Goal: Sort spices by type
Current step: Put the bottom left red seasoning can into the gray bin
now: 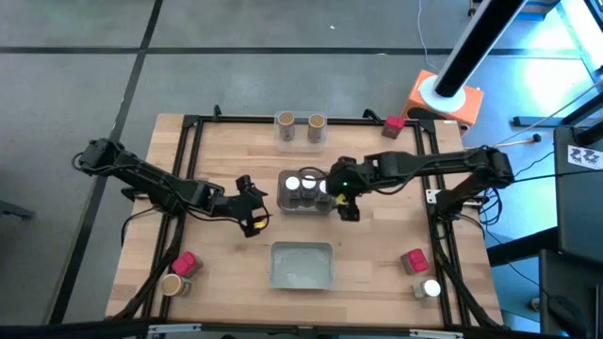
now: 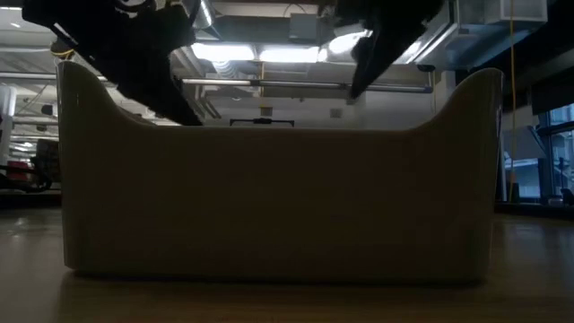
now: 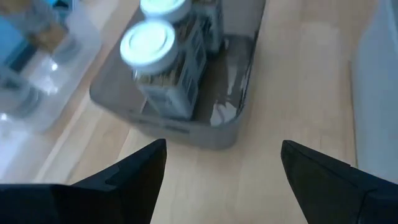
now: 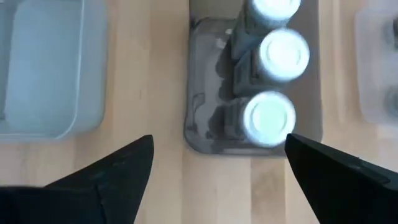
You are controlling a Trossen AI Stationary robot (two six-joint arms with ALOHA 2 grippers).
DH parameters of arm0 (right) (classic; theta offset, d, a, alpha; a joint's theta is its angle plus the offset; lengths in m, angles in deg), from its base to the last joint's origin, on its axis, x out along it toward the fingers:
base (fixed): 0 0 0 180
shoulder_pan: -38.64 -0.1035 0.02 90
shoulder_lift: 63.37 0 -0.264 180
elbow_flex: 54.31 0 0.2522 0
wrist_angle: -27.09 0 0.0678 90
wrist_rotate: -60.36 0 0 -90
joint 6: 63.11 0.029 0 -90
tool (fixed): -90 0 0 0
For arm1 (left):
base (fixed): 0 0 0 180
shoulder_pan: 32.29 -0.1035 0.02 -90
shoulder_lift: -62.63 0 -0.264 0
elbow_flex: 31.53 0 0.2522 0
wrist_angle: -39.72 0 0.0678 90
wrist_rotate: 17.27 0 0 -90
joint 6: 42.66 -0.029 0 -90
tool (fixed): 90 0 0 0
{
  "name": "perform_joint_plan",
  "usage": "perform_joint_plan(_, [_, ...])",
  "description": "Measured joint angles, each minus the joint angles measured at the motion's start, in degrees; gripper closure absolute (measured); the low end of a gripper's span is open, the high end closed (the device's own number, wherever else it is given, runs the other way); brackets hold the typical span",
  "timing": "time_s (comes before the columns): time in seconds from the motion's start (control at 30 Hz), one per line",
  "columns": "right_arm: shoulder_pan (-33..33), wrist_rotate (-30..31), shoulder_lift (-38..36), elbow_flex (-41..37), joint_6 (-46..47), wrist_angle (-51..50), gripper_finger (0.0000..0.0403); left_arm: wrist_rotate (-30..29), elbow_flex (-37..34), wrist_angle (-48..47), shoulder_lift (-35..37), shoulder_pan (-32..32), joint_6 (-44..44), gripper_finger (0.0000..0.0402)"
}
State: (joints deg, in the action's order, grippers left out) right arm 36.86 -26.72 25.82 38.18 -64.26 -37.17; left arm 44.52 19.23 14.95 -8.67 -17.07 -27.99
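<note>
A grey floor surrounds a wooden table [image 1: 226, 259] edged by a black frame [image 1: 193, 141]. At the table's centre sits a grey tray [image 1: 306, 207], its long axis running left to right. Just nearer lies an opaque pale grey tray [image 1: 301, 266], and a clear tray [image 1: 300, 132] stands at the far edge.

The left gripper [image 1: 252, 209] hangs just left of the grey tray, fingers spread wide and holding nothing. The right gripper [image 1: 345, 200] hovers over the tray's right end, fingers also wide apart and empty.

Three white-lidded jars [image 4: 269, 119] stand upright in the grey tray, lids up, lined along its long axis. Two tan-topped cylinders [image 1: 284, 121] stand upright side by side in the far tray. A red box [image 1: 394, 122] sits on the far right edge; another [image 1: 413, 261] lies near right, just beside a lone white-lidded jar [image 1: 431, 289]. Near left, a third red box [image 1: 184, 263] rests touching or nearly touching a tan-topped cylinder [image 1: 171, 284].
</note>
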Motion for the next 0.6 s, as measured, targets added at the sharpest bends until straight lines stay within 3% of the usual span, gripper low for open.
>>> perform_joint_plan(0.17, [-1.7,3.4,-2.9,-2.3,1.7,-0.3,0.004,-1.0,0.1,4.8,0.0,-0.1,-2.1,0.0101])
perform_joint_plan(0.27, [-2.9,6.9,-4.2,-3.7,2.8,-0.1,0.004,-2.0,1.7,2.0,0.0,-0.9,-1.2,0.0101])
perform_joint_plan(0.43, [-4.0,13.3,-6.1,-7.0,4.8,0.1,0.004,0.6,9.6,-11.8,0.0,-0.3,2.2,0.0101])
perform_joint_plan(0.6, [-4.0,14.2,-7.2,-11.2,5.4,2.6,0.004,3.0,19.6,-30.0,0.0,2.5,8.3,0.0101])
